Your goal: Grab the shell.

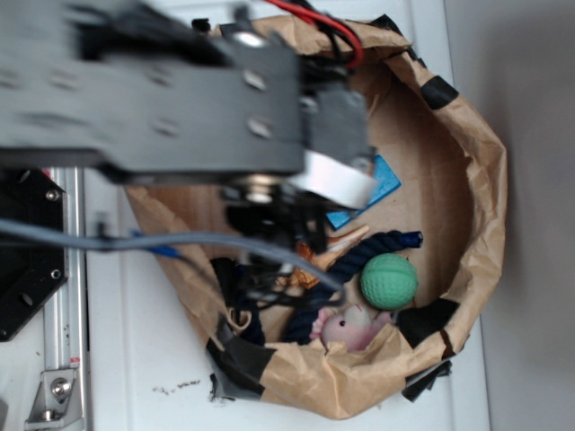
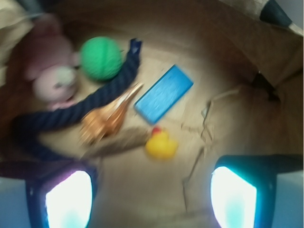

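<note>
Here the shell [image 2: 105, 120] is lying on the brown paper floor of a crumpled paper bag [image 1: 481, 193], with its long axis on a diagonal in the wrist view. Its knobby, tan-orange whorled end is sitting toward the lower left, and its pale tapering point is reaching up and to the right, toward the blue rectangular block [image 2: 164, 93]. Along its upper left side it is lying just beside the dark blue rope [image 2: 90, 102], which is curving across the bag floor; whether the two are touching cannot be told through the blur. A flat grey-brown piece of driftwood [image 2: 118, 142] is lying just under the shell's knobby end, and the yellow rubber duck [image 2: 160, 144] is sitting just to the right of that wood. The green ball [image 2: 100, 58] is resting near the rope's upper end, beside a pink plush toy [image 2: 47, 71] at the left.

The claw [image 2: 149, 194] is hovering open above the bag floor, its two fingers [image 2: 66, 197] showing wide apart at the bottom corners of the wrist view and holding nothing. The shell is lying above and between them in that view, apart from both.

In the exterior view the arm is covering much of the bag, and the shell's pale tip and part of its orange knobby body are peeking out beside the rope [image 1: 377, 247] and the ball [image 1: 389, 281]. The bag is standing on a white bench [image 1: 162, 377].
</note>
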Tool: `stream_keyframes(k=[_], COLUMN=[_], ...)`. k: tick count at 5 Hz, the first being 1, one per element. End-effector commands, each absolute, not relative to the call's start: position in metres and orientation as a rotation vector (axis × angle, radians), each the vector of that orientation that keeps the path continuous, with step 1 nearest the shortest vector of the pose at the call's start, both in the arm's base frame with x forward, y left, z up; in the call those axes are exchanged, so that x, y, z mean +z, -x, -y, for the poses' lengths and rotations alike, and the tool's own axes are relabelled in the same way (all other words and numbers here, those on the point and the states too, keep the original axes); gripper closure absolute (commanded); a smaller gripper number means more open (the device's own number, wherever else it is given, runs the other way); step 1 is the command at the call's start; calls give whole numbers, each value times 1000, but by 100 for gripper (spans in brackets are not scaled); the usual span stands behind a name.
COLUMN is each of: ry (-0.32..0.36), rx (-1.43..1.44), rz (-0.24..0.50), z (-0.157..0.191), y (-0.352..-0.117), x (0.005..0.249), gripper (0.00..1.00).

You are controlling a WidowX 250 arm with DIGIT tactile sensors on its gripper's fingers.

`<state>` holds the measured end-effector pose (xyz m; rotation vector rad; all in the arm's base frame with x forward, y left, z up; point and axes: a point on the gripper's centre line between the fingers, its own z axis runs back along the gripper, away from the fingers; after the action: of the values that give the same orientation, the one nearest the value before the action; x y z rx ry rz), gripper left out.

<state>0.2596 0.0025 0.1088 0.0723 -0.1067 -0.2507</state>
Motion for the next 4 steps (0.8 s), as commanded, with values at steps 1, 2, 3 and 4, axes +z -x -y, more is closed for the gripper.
stream_keyframes(k=[1, 2, 3, 4], ry=[12, 90, 87, 68], rx=[-346, -372, -393, -400], rz=[110, 101, 128, 108], z=[45, 61, 63, 62], y=[-285, -267, -246, -244], x=[64, 67, 78, 68], gripper=[0, 0, 0, 0])
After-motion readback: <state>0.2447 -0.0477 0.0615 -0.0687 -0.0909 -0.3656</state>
